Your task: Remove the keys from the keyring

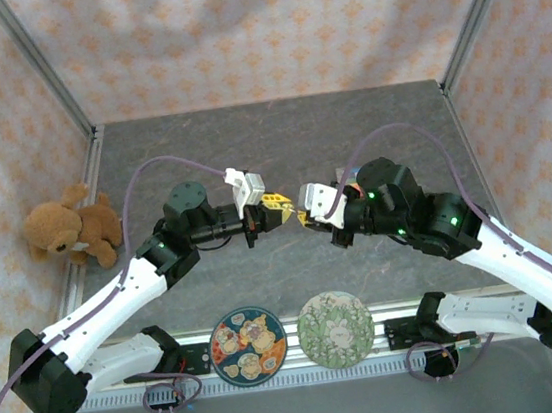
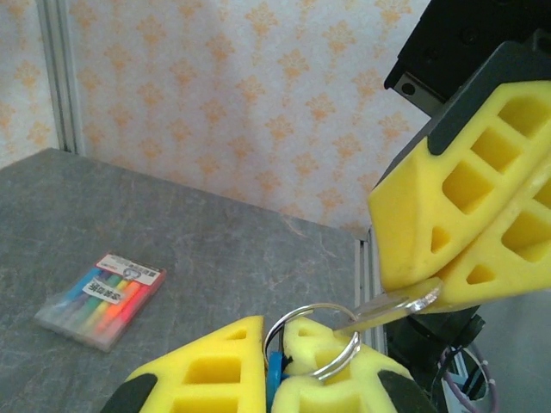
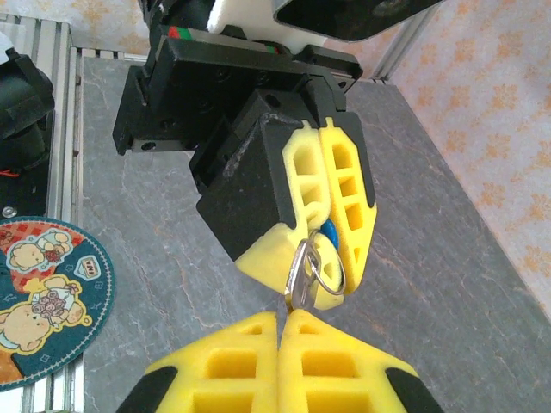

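- My left gripper is pinched tight on the keyring. The ring's lower part sits between the yellow fingers, and the rest of the loop stands out above the tips.
- A small blue tag is wedged in the same pinch, touching the keyring.
- My right gripper is closed as well, clamped on the tip of a silver key. The key's other end is threaded on the keyring.
- The key runs straight between the two grippers, which meet nose to nose with only the keyring and key between them.
- The keyring is held up off the grey table, over its middle part.
- A clear pack of coloured pens lies flat on the table, well apart from the keyring and to its left in the left wrist view.
- Seen from overhead, two round patterned plates sit side by side on the arm-base side of the keyring.
- A brown teddy bear sits far to the left of the keyring, at the table's edge.
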Action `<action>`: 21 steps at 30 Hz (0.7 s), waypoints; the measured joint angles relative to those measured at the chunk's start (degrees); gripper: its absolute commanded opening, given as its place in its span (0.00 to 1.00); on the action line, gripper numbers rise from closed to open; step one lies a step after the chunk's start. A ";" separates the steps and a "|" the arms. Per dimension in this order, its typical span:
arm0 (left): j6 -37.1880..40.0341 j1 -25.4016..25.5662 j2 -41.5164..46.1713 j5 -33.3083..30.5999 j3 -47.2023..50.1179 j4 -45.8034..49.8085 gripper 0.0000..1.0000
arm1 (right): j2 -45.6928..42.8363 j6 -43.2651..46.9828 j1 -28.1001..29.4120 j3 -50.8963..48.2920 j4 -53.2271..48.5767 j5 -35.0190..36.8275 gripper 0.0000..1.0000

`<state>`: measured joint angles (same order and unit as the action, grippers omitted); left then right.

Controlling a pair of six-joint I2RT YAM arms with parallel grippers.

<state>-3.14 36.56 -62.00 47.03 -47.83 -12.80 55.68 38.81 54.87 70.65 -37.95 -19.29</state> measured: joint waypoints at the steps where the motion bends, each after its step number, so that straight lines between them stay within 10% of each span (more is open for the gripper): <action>1: 0.09 -0.33 0.00 0.79 -0.31 0.57 0.00 | 0.11 0.17 0.24 0.11 0.02 0.00 0.00; 21: 3.65 -2.95 -0.26 5.99 -3.23 10.80 0.00 | 4.11 2.01 2.36 2.84 -2.03 1.33 0.00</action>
<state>0.51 33.61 -62.26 53.01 -51.07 -2.00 59.79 40.82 57.23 73.49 -39.99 -17.96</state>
